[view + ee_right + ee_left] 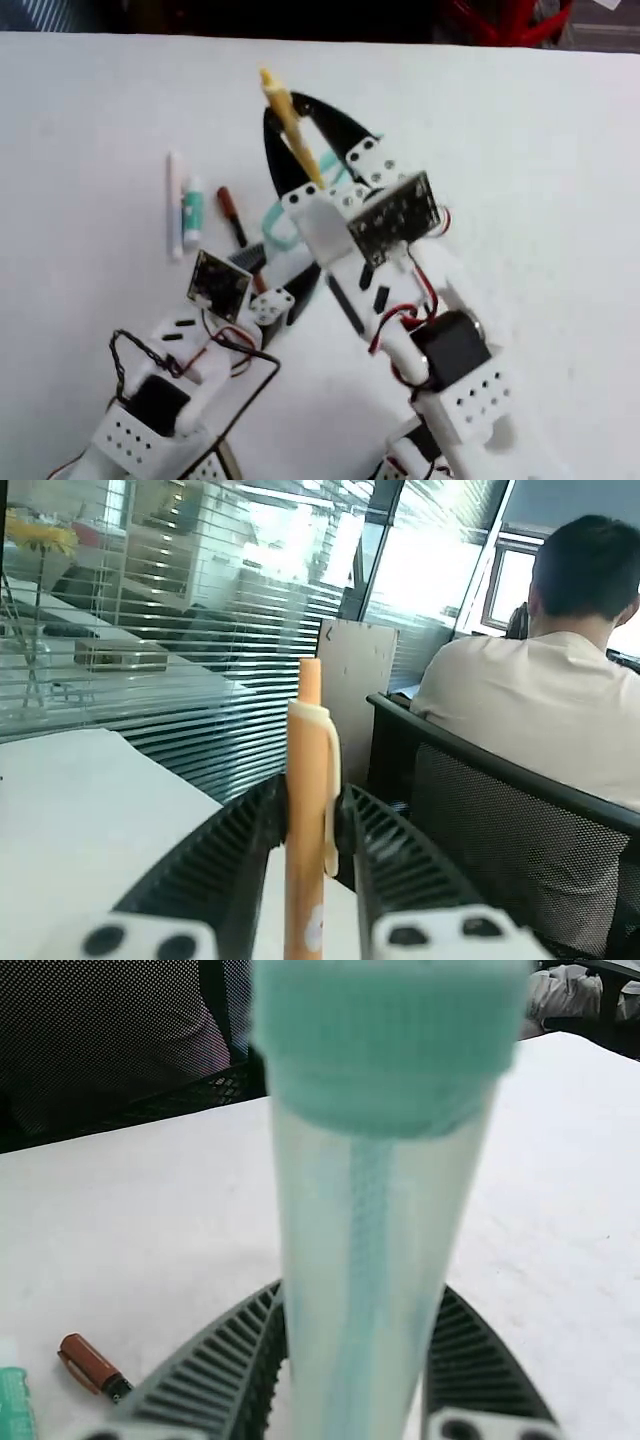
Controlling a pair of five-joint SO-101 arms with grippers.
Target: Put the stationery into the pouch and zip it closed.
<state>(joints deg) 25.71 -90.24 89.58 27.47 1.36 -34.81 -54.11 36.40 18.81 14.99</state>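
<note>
My right gripper (300,135) is raised over the table's middle, shut on an orange-yellow pen (289,118) that stands up between its fingers (235,850). In the right wrist view the pen (306,820) rises upright, clip to one side. Lower left, my left gripper (280,272) is shut on a clear pouch with a teal zip (283,228). In the left wrist view that pouch (370,1250) stands between the ribbed fingers (215,1360), its teal end uppermost. On the table to the left lie a white pen (175,205), a teal-and-white stick (192,212) and a brown marker (231,216).
The white table (520,150) has free room on the right and at the far left. The brown marker (90,1365) lies close beside my left gripper. Mesh chairs and a seated person are behind the table's far edge.
</note>
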